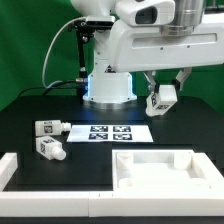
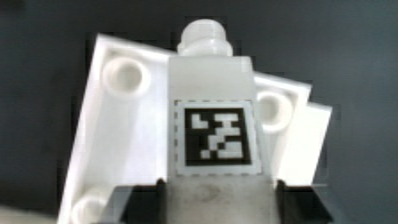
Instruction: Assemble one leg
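My gripper (image 1: 161,97) hangs in the air at the exterior view's right, shut on a leg (image 1: 163,98), a small white peg with a black-and-white tag. In the wrist view the leg (image 2: 217,110) fills the middle. Its tag faces the camera and its narrow round tip points away. The dark fingers (image 2: 135,203) press on both its sides at my gripper (image 2: 217,204). Behind it lies the large flat white panel (image 2: 125,130) with round corner sockets (image 2: 125,72). The panel (image 1: 160,170) lies on the table in front of and below my gripper.
Two more legs (image 1: 47,127) (image 1: 51,148) lie on the black table at the exterior view's left. The marker board (image 1: 118,131) lies mid-table. A white L-shaped barrier (image 1: 18,166) runs along the front left. The robot base (image 1: 108,88) stands behind.
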You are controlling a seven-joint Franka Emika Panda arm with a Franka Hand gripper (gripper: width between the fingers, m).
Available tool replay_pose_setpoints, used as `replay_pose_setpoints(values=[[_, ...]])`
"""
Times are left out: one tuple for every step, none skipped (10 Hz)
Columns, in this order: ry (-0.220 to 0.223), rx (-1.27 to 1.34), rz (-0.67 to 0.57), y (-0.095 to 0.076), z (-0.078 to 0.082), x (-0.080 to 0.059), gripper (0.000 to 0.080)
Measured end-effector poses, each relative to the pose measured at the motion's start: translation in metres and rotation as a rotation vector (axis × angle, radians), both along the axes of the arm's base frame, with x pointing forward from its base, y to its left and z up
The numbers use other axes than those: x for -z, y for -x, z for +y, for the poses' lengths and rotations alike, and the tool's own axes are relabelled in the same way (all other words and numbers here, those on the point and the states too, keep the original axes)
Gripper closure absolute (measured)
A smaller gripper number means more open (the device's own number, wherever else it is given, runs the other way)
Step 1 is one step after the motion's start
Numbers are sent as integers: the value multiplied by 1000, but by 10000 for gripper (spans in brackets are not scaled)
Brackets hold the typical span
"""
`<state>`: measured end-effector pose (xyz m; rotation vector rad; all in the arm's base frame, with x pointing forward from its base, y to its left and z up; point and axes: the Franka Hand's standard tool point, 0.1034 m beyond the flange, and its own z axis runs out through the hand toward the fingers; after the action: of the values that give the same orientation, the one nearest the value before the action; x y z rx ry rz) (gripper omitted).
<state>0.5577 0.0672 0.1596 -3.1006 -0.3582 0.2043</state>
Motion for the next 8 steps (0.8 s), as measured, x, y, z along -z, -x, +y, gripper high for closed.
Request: replay_pose_setpoints(values=[[-6, 3, -62, -1, -1, 0, 514], [-10, 5, -109, -2, -2, 1, 514], [-27, 12, -185, -8, -2, 0, 514], [-83, 42, -197, -14, 5, -3, 514], [-120, 62, -320, -35, 9, -7, 514], [-131, 85, -422, -45, 13, -7, 514], [-137, 110, -456, -50, 21, -11, 514], [-133, 120, -559, -61, 25, -20, 514]])
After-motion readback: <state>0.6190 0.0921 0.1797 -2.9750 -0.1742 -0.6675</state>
